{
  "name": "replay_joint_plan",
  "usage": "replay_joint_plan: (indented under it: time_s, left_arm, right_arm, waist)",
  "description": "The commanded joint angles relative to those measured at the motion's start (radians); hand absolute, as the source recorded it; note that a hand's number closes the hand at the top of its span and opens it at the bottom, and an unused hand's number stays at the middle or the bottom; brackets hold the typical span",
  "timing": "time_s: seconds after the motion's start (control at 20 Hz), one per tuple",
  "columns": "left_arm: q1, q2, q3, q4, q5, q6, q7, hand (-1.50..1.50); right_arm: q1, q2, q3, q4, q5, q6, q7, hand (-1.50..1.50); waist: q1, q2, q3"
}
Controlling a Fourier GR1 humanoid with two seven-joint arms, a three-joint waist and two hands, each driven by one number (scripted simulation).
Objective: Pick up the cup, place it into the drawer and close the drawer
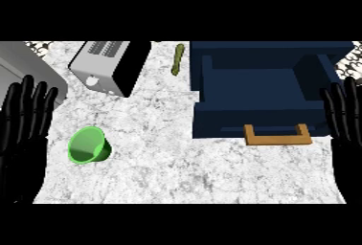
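Resting at the left edge of my view, my left hand [25, 119] is open, its fingers straight and pointing up, and it touches none of the objects. My right hand [345, 115] is the same at the right edge: fingers straight and spread wide, with nothing in them.

The cup [88, 146] is green and lies tipped on its side on the marbled counter [176, 167], just beside my left hand but apart from it (its open mouth faces up and toward that hand). The drawer [219, 122] is dark blue and stands pulled open on the right, its tan handle [277, 135] on the near front. The cup is outside it, well apart across the counter.

Farther back, a silver and black toaster [106, 64] sits at an angle, and a thin green stick [177, 59] lies between it and the drawer. A grey block [28, 67] fills the far left corner.
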Motion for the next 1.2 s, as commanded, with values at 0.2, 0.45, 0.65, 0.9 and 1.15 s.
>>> replay_joint_plan:
  time_s: [0.2,0.45,0.65,0.9,1.15]
  left_arm:
    - [-0.025,-0.091,0.065,0.059,-0.32,0.339,0.017,-1.5]
    - [-0.121,-0.092,-0.005,0.184,-0.247,0.664,0.073,-1.5]
    - [-0.18,-0.093,-0.059,0.225,-0.273,0.734,0.113,-1.5]
    - [-0.179,-0.093,-0.125,0.24,-0.327,0.816,0.124,-1.5]
    - [-0.162,-0.093,-0.11,0.222,-0.299,0.798,0.128,-1.5]
  right_arm:
    - [-0.015,-0.007,-0.008,0.026,-0.036,0.022,0.031,-1.5]
    - [-0.001,0.033,0.075,0.012,-0.087,0.047,0.112,-1.5]
    - [-0.006,0.039,0.065,0.048,-0.087,0.046,0.113,-1.5]
    - [-0.064,0.001,-0.03,0.118,-0.145,0.092,0.067,-1.5]
    - [-0.061,0.046,0.054,0.066,-0.081,0.05,0.128,-1.5]
  waist:
    - [0.02,-0.003,0.009]
    - [0.005,-0.003,0.006]
    - [0.012,-0.005,0.007]
    - [0.014,-0.005,0.007]
    - [0.016,-0.006,0.007]
